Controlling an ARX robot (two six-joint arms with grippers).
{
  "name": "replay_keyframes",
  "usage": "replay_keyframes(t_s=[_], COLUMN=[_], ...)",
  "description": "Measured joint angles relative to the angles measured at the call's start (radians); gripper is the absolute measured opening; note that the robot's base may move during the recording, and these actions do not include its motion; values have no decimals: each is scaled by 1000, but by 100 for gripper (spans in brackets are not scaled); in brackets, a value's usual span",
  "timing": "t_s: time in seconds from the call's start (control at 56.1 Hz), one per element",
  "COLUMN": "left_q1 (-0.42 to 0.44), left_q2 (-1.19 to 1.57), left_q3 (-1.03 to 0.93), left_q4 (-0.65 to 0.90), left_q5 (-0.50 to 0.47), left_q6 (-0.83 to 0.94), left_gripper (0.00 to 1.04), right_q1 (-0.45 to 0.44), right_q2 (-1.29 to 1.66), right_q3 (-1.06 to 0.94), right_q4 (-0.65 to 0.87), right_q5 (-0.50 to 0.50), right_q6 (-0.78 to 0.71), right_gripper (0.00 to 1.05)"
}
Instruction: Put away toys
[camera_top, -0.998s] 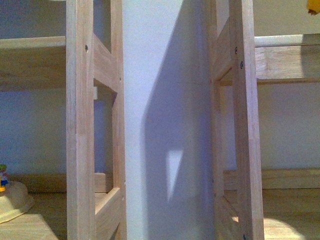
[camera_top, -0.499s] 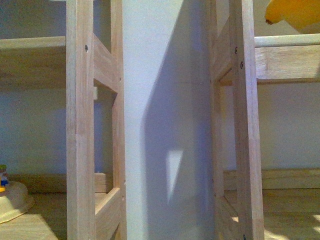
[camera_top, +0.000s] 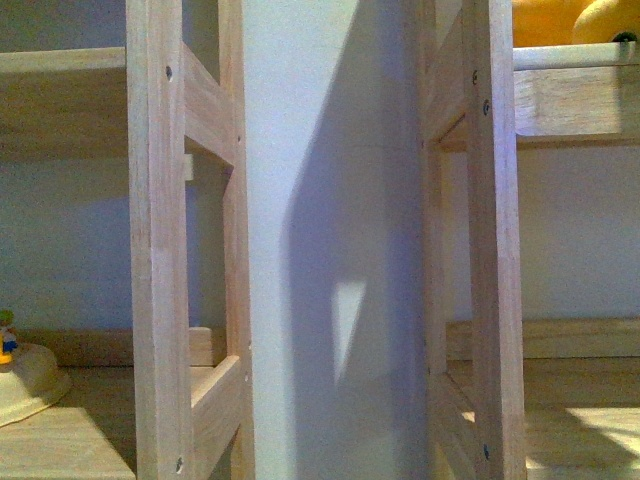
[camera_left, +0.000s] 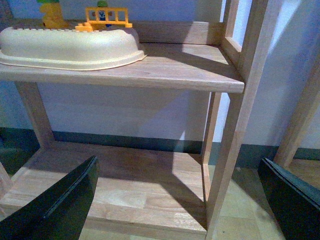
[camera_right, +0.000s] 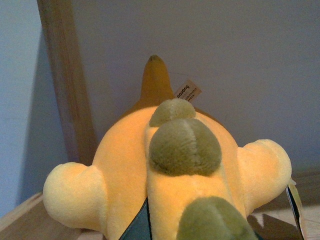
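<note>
One plush toy is in view: a soft yellow-orange body with two pale yellow stubby limbs, three olive-green rounded bumps running in a line along its middle, a pointed orange tip at the far end, and one small white tag beside that tip. In the right wrist view the plush toy fills the area directly ahead of the right gripper, against a pale wall and beside one wooden post; dark edges show at the near border of that view, but the fingers cannot be made out, so it cannot be told whether the right gripper grips the toy or stands apart from it. In the front view the plush toy appears above the upper board of the right-hand wooden shelf. The left gripper is spread wide and holds nothing; two dark fingers are visible. Ahead of it stands the left-hand wooden shelf, with one cream dome-shaped item on the board and several colourful block pieces on top of it. Two shelf units are visible in total.
</note>
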Motion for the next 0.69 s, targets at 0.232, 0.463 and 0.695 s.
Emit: replay_keyframes(t_s=[0.232,0.463,0.695], left_q1=[0,0,0], left_q2=[0,0,0], left_q3=[0,0,0], left_q4=[0,0,0], left_q5=[0,0,0], left_q6=[0,0,0], left_gripper=[98,98,98], right_q1=[33,49,45], right_q2=[42,50,48], right_q3=[43,56,56], right_q4=[-14,-47,-61], right_q5=[17,32,45], right_q6=[72,87,75], right_gripper=[7,19,53])
